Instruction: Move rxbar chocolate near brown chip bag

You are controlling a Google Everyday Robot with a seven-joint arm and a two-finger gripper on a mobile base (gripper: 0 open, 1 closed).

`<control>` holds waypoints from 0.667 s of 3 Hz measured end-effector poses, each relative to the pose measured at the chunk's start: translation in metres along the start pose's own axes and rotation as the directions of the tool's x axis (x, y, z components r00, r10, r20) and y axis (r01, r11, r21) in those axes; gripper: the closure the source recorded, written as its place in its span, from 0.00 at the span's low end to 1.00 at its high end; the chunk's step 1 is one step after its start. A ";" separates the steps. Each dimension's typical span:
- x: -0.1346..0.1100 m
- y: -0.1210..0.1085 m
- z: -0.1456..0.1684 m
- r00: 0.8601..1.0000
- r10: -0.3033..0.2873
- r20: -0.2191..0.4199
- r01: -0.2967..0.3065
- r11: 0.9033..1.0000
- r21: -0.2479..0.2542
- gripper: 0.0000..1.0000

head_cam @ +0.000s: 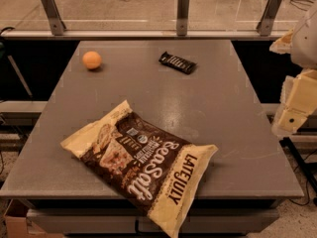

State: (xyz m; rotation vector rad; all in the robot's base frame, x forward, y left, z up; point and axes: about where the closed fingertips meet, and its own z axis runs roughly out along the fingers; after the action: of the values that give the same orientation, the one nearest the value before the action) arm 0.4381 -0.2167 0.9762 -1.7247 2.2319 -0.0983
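Observation:
The rxbar chocolate (177,62) is a small flat black bar with white lettering. It lies at the far middle-right of the grey table (208,113). The brown chip bag (143,163) is large and dark brown with cream-yellow ends. It lies flat at the table's front middle, and its lower end hangs over the front edge. My gripper (293,114) is at the right edge of the view, on the cream-coloured arm. It is off the table's right side, far from the bar and the bag, and holds nothing that I can see.
An orange ball (91,60) sits at the far left of the table. A rail with metal posts (183,11) runs behind the table's far edge. A cardboard box (12,222) stands on the floor at the front left.

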 end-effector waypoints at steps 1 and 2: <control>0.000 0.000 0.000 1.000 0.000 0.000 0.000 1.000 0.000 0.00; -0.008 -0.023 0.026 0.998 -0.018 0.052 0.018 1.000 -0.001 0.00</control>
State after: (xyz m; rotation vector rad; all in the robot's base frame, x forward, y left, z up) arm 0.4689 -0.2118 0.9587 -1.7283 2.1802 -0.0546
